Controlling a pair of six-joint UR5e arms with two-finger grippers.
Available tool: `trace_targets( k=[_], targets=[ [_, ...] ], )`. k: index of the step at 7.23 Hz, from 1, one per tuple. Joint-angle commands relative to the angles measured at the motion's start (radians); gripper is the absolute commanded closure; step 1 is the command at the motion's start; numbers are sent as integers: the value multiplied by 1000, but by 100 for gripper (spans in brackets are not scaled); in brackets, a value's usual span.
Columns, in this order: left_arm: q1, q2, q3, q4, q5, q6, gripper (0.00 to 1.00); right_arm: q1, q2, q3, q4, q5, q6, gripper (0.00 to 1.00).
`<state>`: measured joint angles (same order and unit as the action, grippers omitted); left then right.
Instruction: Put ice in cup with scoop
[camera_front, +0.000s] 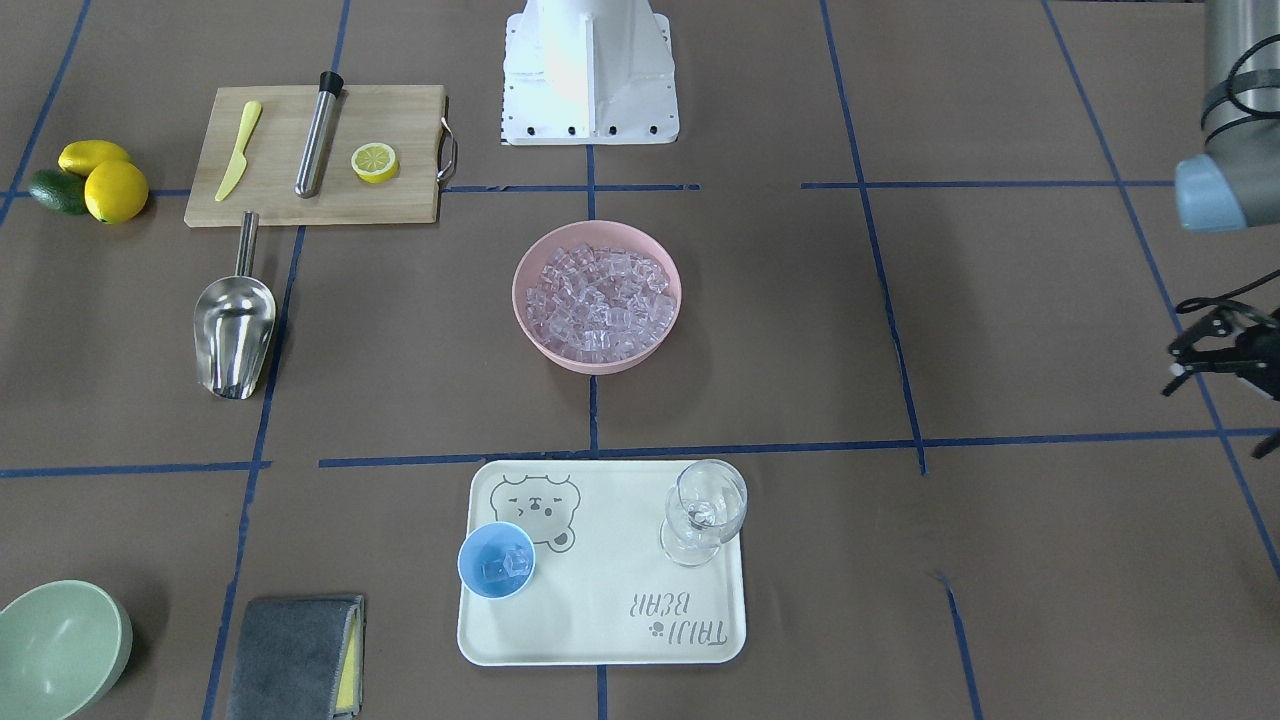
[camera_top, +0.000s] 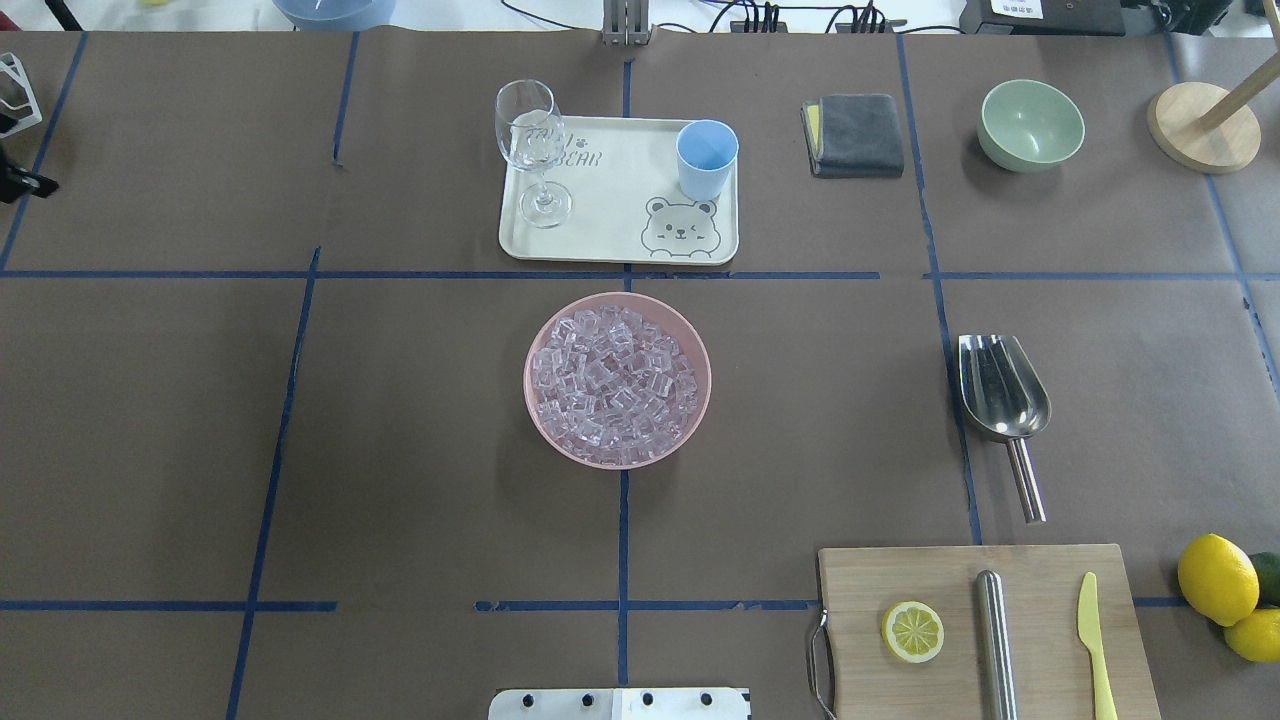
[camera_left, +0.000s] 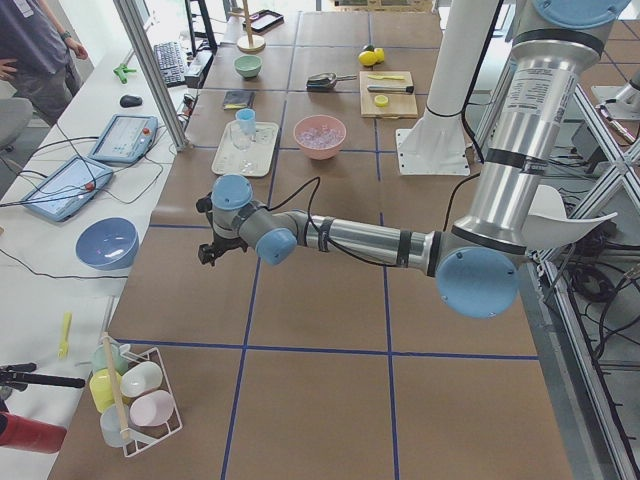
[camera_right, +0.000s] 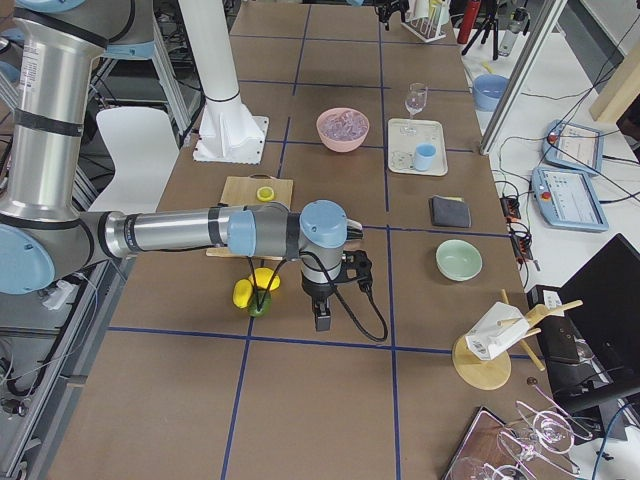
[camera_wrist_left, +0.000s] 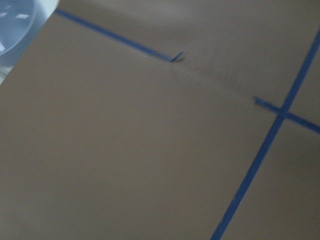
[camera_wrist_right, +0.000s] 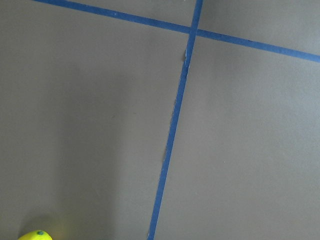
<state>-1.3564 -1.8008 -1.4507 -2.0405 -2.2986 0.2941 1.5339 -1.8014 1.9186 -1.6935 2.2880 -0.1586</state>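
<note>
The ice (camera_front: 597, 298) fills a pink bowl (camera_front: 530, 330) at mid-table. The light-blue cup (camera_front: 496, 560) stands on the cream tray (camera_front: 620, 620) and has a few cubes in it. The steel scoop (camera_front: 234, 325) lies on the table beside the cutting board, and nothing holds it. My left gripper (camera_front: 1215, 350) shows partly at the table's far end, away from all of these, and it is open. My right gripper (camera_right: 322, 322) hangs beyond the lemons, seen only in the exterior right view, and it is open. Neither wrist view shows any fingers.
A clear wine glass (camera_front: 705, 510) stands on the tray. A cutting board (camera_front: 400, 120) carries a lemon slice, a steel cylinder (camera_front: 318, 135) and a yellow knife. Lemons (camera_front: 105, 185), a pale green bowl (camera_front: 60, 645) and a grey cloth (camera_front: 295, 655) sit near the table edges.
</note>
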Motion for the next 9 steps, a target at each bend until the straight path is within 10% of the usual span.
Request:
trace_targets(
  k=[1, 3, 9],
  targets=[
    [-150, 3, -14, 268, -53, -10, 0, 0, 1, -4, 0, 2, 2, 0],
    [-216, 17, -14, 509, -86, -13, 0, 0, 1, -4, 0, 1, 4, 0],
    [-253, 181, -131, 478, -94, -162, 0, 0, 1, -4, 0, 1, 4, 0]
  ],
)
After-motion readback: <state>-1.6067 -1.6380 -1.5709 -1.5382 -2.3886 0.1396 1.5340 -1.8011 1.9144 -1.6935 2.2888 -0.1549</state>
